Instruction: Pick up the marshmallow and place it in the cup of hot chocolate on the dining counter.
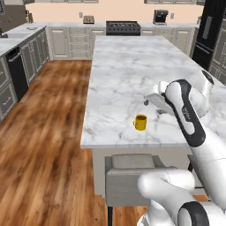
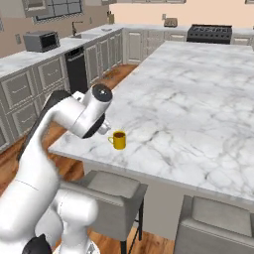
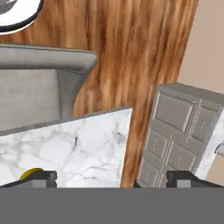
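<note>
Grey stool [image 1: 132, 176], yellow mug [image 1: 140, 122], marble counter [image 1: 128, 75]

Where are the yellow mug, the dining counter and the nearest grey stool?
yellow mug [image 1: 140, 122], left base view, on its side wall.
dining counter [image 1: 128, 75], left base view, bare marble top.
grey stool [image 1: 132, 161], left base view, seat cushion.

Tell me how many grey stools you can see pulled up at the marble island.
2. One stool sits at the island's near edge, just below the yellow mug. A second stool stands further right along that edge. The arm may hide others.
</note>
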Available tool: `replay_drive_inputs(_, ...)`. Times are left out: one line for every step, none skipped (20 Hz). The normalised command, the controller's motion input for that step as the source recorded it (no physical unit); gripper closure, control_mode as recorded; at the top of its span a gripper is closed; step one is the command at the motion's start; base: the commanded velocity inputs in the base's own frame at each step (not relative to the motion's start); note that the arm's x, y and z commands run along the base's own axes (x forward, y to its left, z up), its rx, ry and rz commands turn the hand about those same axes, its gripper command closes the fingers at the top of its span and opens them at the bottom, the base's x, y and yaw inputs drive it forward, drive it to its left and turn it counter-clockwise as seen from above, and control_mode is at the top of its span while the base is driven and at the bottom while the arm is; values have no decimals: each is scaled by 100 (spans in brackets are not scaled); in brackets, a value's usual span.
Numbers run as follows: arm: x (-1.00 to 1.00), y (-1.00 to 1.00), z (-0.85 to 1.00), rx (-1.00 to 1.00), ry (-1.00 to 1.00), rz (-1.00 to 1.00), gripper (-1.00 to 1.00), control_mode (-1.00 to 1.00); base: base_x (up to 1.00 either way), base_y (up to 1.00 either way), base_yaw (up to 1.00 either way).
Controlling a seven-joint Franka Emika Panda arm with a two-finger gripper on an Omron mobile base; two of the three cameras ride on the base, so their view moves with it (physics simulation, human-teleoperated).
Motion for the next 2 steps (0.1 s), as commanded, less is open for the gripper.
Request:
replay_drive_inputs(-100,0,0,-24,-71,5,-100,-100,0,0,0)
replay_drive_inputs(-100,-1,0,-25,-77,4,-100,-100,0,0,0)
